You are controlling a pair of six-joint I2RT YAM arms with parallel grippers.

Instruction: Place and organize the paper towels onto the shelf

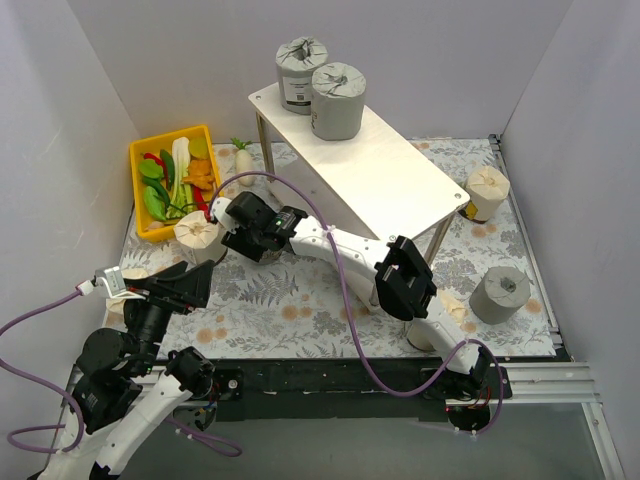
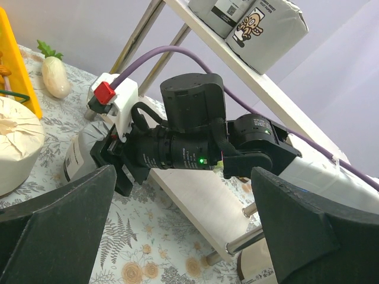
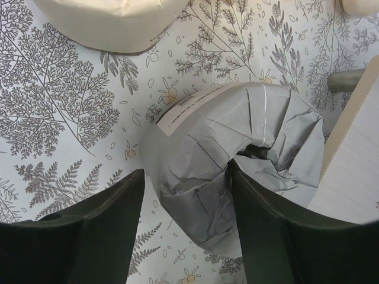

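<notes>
My right gripper (image 3: pixel 185 177) is open over a grey paper towel roll (image 3: pixel 237 148) standing upright by the shelf's lower board (image 3: pixel 355 171). One finger sits in the roll's twisted end. The other stands just outside its wall. In the top view the right gripper (image 1: pixel 243 235) hides this roll. My left gripper (image 1: pixel 185 283) is open and empty, facing the right wrist (image 2: pixel 183 177). Two grey rolls (image 1: pixel 300 72) (image 1: pixel 337 100) stand on the far end of the shelf (image 1: pixel 370 170). A cream roll (image 1: pixel 197 232) stands next to the right gripper.
A yellow bin (image 1: pixel 140 215) of vegetables and a white radish (image 1: pixel 245 160) lie at the back left. A cream roll (image 1: pixel 488 190) and a grey roll (image 1: pixel 500 293) stand right of the shelf. Another cream roll (image 1: pixel 452 306) is partly hidden by the right arm.
</notes>
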